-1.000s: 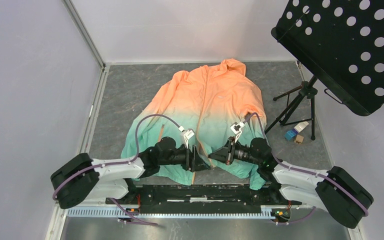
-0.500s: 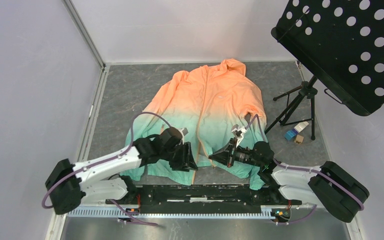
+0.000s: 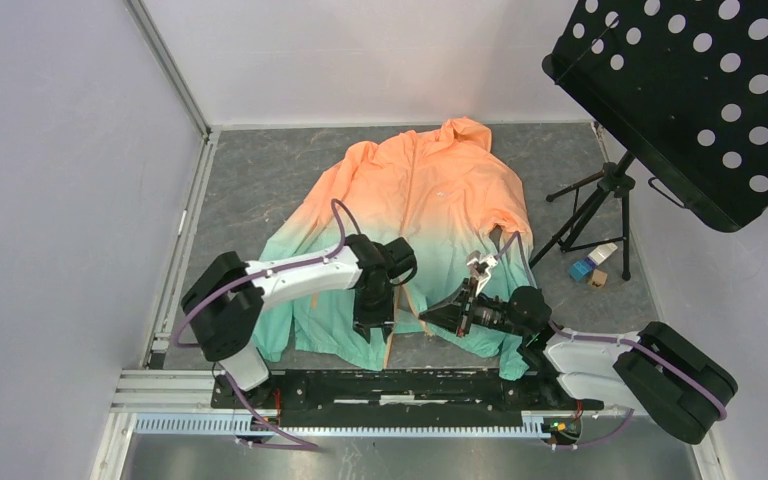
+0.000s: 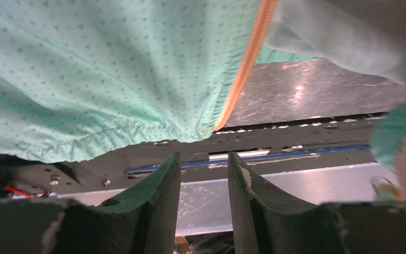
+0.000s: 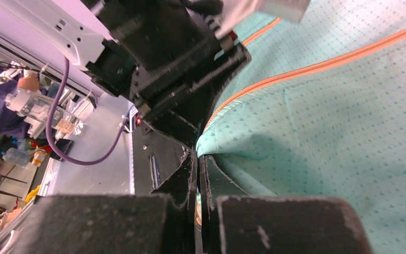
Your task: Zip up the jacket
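**Jacket lies flat, fronts parted at the hem**

The jacket point(image 3: 430, 195) is spread on the grey marbled desk point(image 3: 260, 180), hood toward the far wall, hem at the arms. Its thin fabric is orange above and fades to dotted mint-green below. The orange centre zipper point(image 4: 245, 66) gapes at the bottom, with bare desk showing between the fronts. The left jaws are released, empty, just short of the hem. The right jaws are clenched on the hem edge. White walls point(image 3: 380, 60) enclose the desk. A black perforated music stand point(image 3: 680, 90) is on the right, with small blocks point(image 3: 590, 267) at its foot.
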`<action>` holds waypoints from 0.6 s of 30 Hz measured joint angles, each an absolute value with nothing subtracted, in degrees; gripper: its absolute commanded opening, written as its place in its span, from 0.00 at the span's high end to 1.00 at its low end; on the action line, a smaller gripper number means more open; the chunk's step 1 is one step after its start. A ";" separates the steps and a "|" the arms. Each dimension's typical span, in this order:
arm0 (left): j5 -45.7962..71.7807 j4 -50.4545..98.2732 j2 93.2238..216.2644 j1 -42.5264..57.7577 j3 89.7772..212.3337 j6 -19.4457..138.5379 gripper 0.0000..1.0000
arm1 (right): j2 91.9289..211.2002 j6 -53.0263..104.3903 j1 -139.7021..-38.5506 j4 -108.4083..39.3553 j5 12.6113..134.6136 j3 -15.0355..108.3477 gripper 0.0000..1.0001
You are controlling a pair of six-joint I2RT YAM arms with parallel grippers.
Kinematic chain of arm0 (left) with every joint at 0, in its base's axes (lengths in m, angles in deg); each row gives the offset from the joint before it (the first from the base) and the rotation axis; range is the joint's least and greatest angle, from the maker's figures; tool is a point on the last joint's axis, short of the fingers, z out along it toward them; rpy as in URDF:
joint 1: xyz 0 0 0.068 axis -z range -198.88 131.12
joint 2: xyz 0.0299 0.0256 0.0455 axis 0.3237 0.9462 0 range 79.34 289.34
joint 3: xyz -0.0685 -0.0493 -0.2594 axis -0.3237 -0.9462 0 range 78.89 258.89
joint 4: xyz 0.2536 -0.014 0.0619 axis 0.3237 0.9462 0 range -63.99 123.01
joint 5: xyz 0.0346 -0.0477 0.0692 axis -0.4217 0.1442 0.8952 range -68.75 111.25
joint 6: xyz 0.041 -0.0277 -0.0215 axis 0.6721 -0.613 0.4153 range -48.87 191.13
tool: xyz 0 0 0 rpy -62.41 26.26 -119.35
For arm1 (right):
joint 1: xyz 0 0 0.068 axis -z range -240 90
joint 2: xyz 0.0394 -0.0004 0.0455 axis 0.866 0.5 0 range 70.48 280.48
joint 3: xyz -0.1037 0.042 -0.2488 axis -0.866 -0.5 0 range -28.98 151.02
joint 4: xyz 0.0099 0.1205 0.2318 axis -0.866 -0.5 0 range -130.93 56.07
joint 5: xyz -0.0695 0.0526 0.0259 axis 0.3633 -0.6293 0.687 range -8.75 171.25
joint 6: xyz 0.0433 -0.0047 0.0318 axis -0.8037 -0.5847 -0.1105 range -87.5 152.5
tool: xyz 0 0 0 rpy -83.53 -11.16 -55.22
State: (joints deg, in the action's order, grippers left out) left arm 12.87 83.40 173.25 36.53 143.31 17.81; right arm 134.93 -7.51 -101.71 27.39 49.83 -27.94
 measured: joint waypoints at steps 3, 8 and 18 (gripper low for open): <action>13.22 85.34 175.63 37.32 144.12 17.78 0.55 | 134.93 -9.06 -101.43 29.40 49.81 -27.94 1.00; 13.70 85.93 177.90 38.76 144.84 17.63 0.53 | 134.91 -10.77 -100.84 31.24 49.77 -27.94 1.00; 14.53 82.81 178.54 39.51 143.07 16.49 0.45 | 135.06 -12.28 -99.29 32.09 49.13 -27.94 1.00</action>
State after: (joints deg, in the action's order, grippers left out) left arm 14.53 82.81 178.54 39.51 143.07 16.49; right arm 135.06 -12.28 -99.29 32.09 49.13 -27.94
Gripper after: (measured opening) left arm 0.551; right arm 0.011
